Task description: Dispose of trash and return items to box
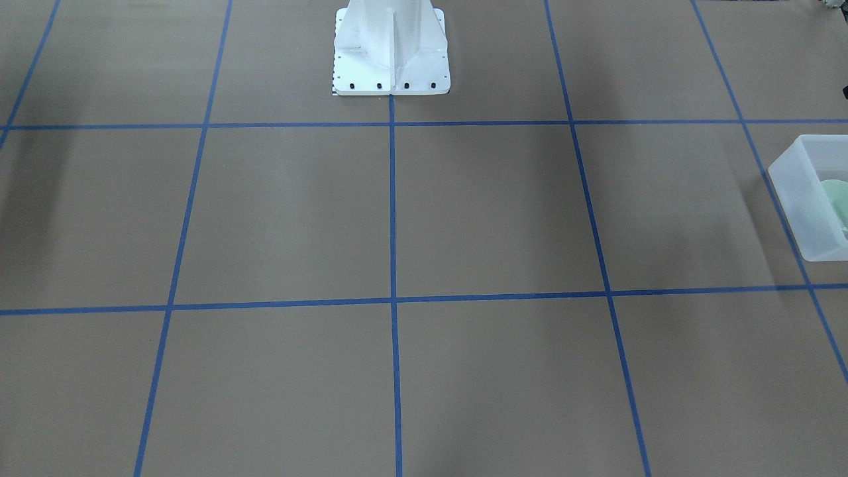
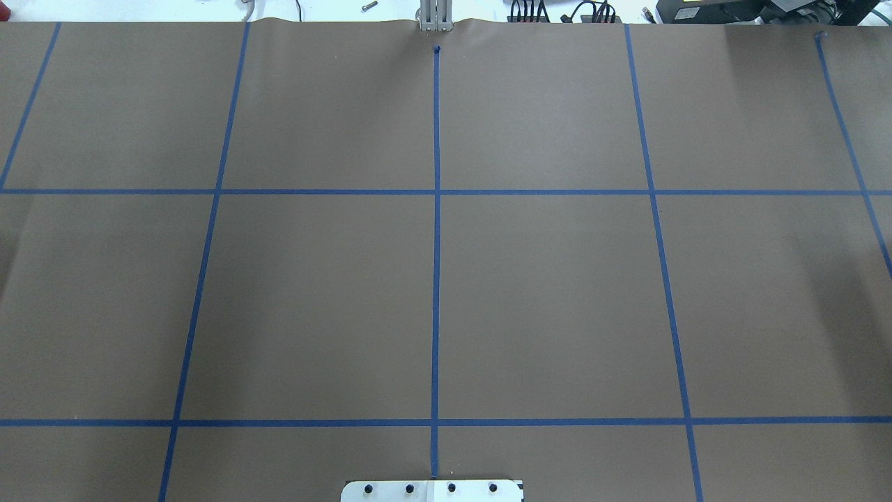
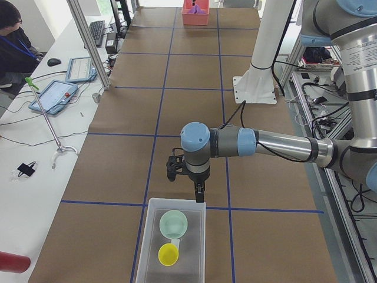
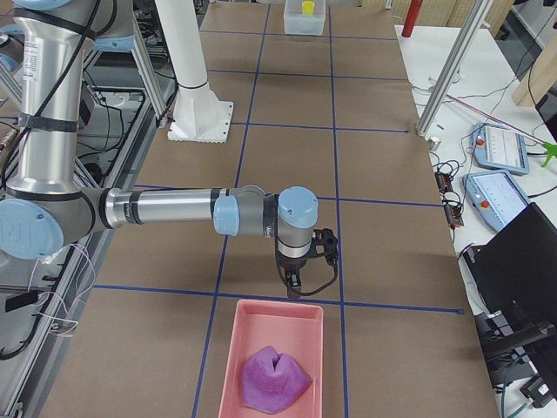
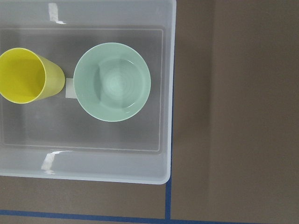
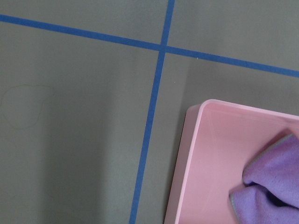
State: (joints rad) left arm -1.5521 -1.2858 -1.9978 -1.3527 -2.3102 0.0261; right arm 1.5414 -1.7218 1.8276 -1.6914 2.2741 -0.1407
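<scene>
The box (image 5: pixel 168 93), a translucent white bin, stands at the table's left end (image 3: pixel 147 236), cut by the frame edge in the front-facing view (image 1: pixel 795 192). In it lie a mint-green bowl (image 5: pixel 112 81) (image 3: pixel 173 224) (image 1: pixel 836 199) and a yellow cup (image 5: pixel 23 74) (image 3: pixel 168 254), side by side. My left gripper (image 3: pixel 200 196) hangs over the box's near-robot rim; I cannot tell if it is open or shut. At the table's other end my right gripper (image 4: pixel 294 280) hangs just before a pink bin (image 4: pixel 239 348); its state I cannot tell. Trash is out of view.
A purple cloth (image 4: pixel 274 376) (image 6: pixel 271 186) lies in the pink bin (image 6: pixel 205 154). The white pedestal (image 1: pixel 391 46) stands at the table's robot side. A side table holds tablets (image 3: pixel 54 95) with a person (image 3: pixel 12 47) seated; a red cylinder (image 3: pixel 12 262) lies nearby.
</scene>
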